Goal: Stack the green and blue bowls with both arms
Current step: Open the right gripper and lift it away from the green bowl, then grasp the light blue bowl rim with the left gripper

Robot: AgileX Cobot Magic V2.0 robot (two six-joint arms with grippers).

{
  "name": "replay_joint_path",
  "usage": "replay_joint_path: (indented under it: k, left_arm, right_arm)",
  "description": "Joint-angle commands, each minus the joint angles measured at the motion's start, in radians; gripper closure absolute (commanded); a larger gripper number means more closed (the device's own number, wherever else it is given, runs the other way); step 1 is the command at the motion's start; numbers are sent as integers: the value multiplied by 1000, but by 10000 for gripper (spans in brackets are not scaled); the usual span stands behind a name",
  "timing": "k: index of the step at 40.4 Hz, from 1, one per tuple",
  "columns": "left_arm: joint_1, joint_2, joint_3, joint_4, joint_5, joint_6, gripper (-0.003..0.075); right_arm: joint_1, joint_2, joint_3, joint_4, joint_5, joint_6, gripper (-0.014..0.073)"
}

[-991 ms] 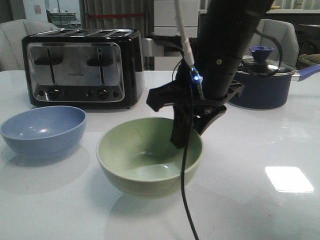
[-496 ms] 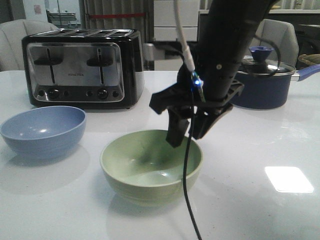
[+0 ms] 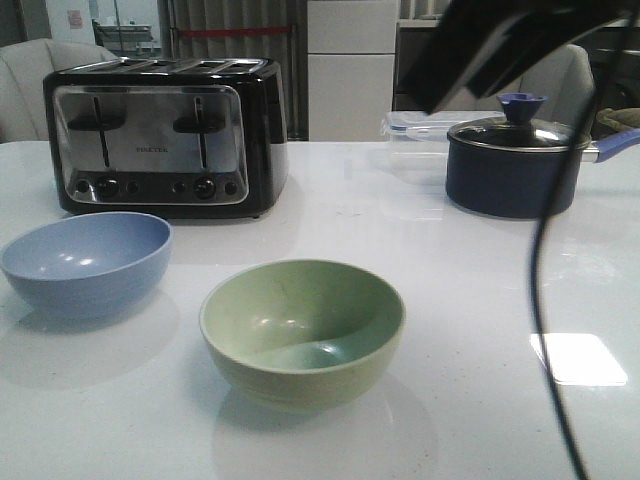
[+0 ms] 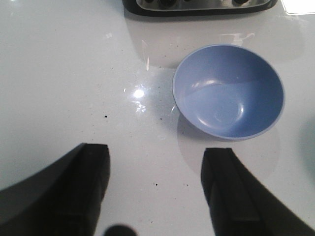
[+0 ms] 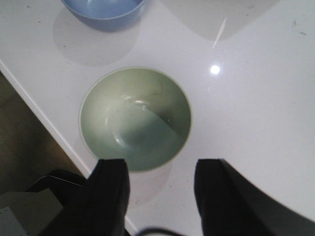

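The pale green bowl [image 3: 302, 330] stands upright on the white table, front centre. The periwinkle blue bowl [image 3: 87, 262] stands to its left, apart from it. Only part of my right arm [image 3: 510, 45] shows in the front view, high at the upper right, with its cable [image 3: 545, 300] hanging down. In the right wrist view my right gripper [image 5: 160, 169] is open and empty, high above the green bowl [image 5: 135, 118], with the blue bowl [image 5: 103, 10] at the frame edge. My left gripper [image 4: 155, 157] is open and empty above bare table, short of the blue bowl [image 4: 228, 92].
A black-and-chrome toaster [image 3: 165, 135] stands behind the blue bowl. A dark navy lidded pot [image 3: 512, 165] and a clear plastic box [image 3: 415, 125] stand at the back right. The table's front edge [image 5: 44, 123] runs close to the green bowl.
My right gripper has let go of the green bowl's rim and risen up and to the right, out of the centre. The green bowl stays on the table.
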Motion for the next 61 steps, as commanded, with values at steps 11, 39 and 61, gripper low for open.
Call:
replay_joint_path:
  k: [11,39,61]
  left_arm:
    - [-12,257,-229,-19,-8,1,117]
    - [-88,904,-578,6,59,1,365]
    - [-88,794,-681,-39,230,17,627]
  right_arm:
    - [-1,-394,176,1,-15,-10,160]
    - [-1,-399,176,1,-15,-10,160]
    - [-1,-399,176,1,-15,-10,160]
